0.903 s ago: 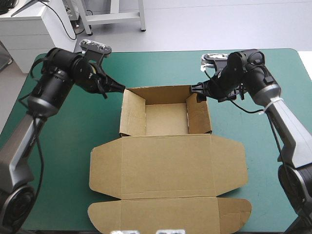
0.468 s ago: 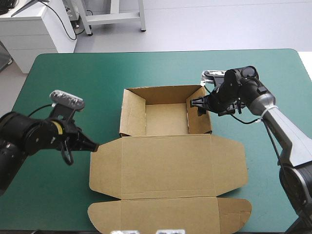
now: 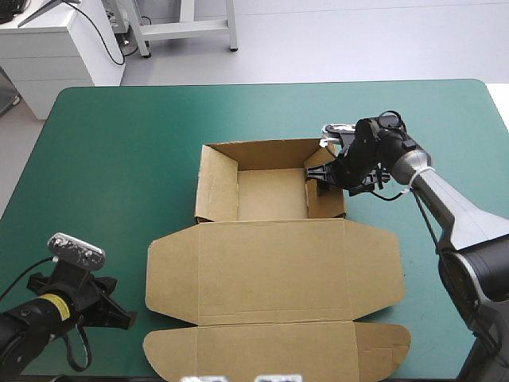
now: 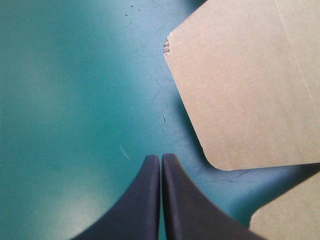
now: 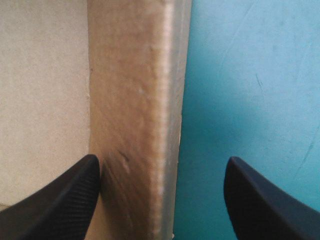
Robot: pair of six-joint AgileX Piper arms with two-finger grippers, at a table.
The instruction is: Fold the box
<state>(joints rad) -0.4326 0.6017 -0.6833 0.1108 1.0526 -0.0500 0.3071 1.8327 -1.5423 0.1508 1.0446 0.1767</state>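
Box (image 3: 270,263): walls up, lid flat.
Right pincer (image 5: 162,159): open astride side wall (image 5: 135,100), probably to grip it.
Left pincer (image 4: 161,156): closed, empty, flap (image 4: 240,75) ahead.

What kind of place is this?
Probably a robot workshop or lab. At a table with a teal-green cover, the robot's right gripper stands open around a wall of a half-folded brown box; its left gripper is shut, beside the flat lid.
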